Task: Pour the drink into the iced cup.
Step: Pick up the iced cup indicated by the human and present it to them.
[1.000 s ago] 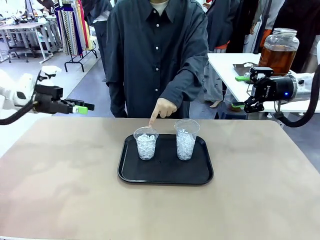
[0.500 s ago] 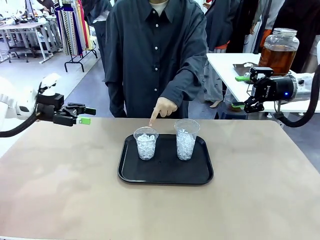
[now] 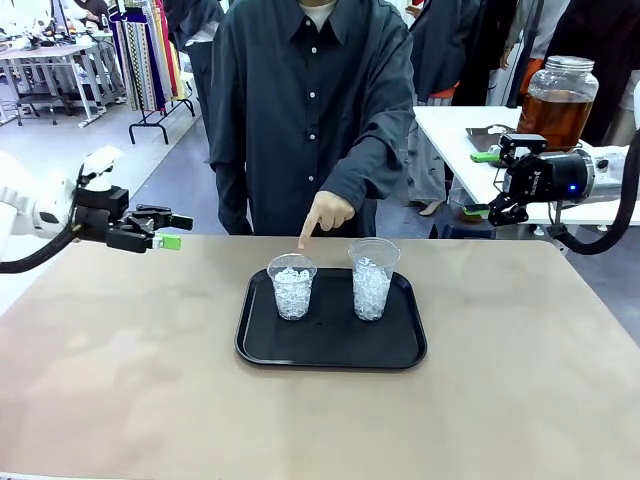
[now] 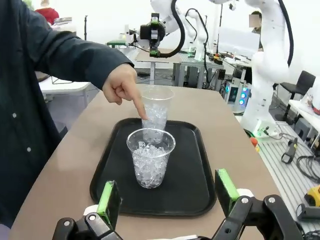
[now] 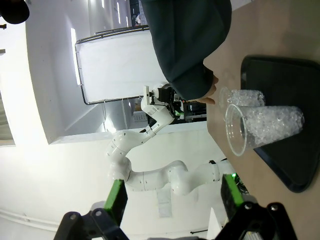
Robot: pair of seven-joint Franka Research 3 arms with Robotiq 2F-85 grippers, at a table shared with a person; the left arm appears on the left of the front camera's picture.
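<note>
Front view: a short clear plastic cup [image 3: 292,287] and a taller cup [image 3: 372,279], both packed with crushed ice, are seen on a glossy black tray [image 3: 330,364]. The short one is pointed at by the person's hand [image 3: 325,215]. The amber drink [image 3: 552,118] is kept in a round glass jar [image 3: 557,70] on the far right table. The left gripper [image 3: 172,232] and right gripper [image 3: 480,184] are held aloft, jaws spread, empty. Left wrist view: the short cup is framed by green pads [image 4: 109,199]. Right wrist view: both cups are shown sideways.

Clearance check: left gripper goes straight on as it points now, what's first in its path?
Likely the shorter iced cup, centred ahead of the left gripper; its height over the tray is unclear.
</note>
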